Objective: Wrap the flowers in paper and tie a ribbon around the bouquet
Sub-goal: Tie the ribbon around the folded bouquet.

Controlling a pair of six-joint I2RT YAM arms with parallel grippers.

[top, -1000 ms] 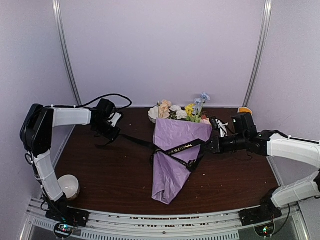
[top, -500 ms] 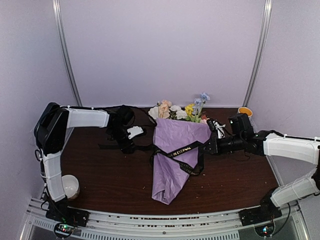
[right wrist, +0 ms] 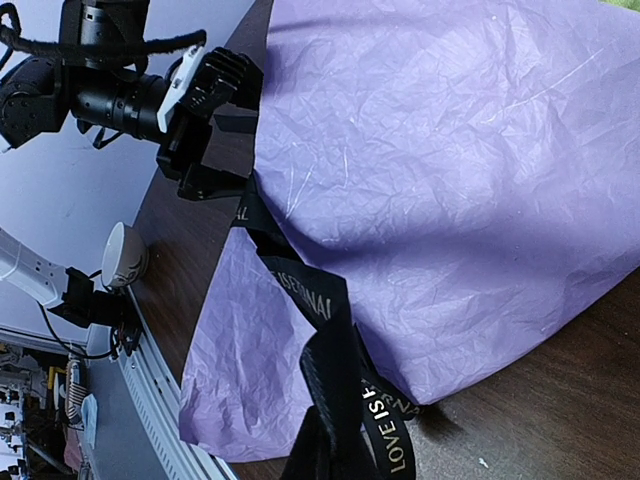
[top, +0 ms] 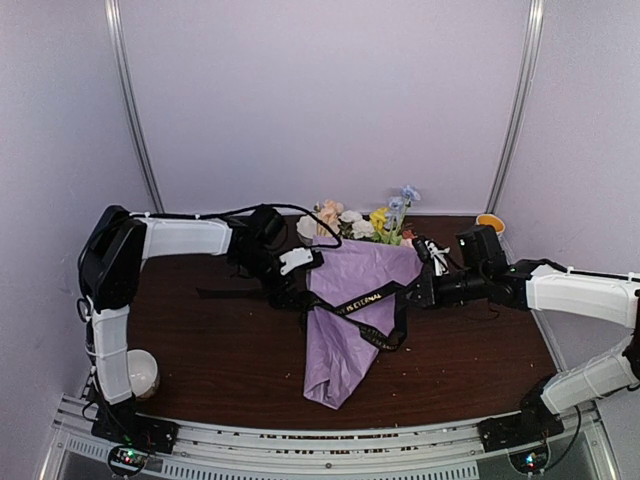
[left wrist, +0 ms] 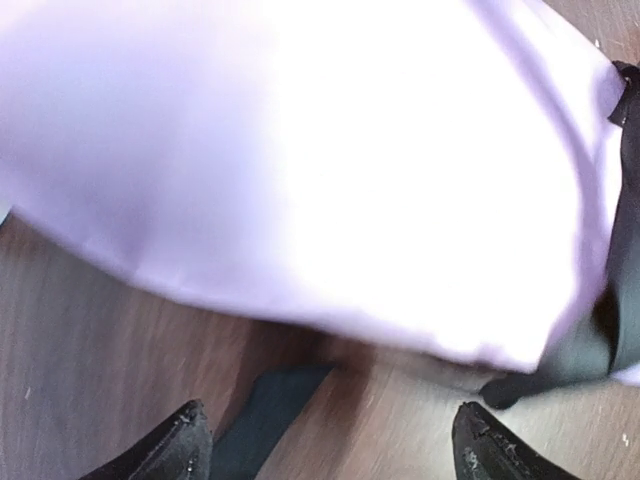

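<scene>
Bouquet (top: 350, 320), a crinkly lilac paper cone with mixed flower heads at the far end, lies flat on the dark brown wooden table (top: 200, 350). Narrow black ribbon (top: 365, 297) with gold lettering crosses its middle. Left gripper (left wrist: 335, 445) is spread wide at the cone's left edge, gripping nothing. The right gripper (top: 428, 290) is clenched on the ribbon's right end.

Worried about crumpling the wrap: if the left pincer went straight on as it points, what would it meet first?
Probably the lilac paper, just ahead of the open left pincer; the ribbon lies low between its jaws. Depth is unclear.
</scene>
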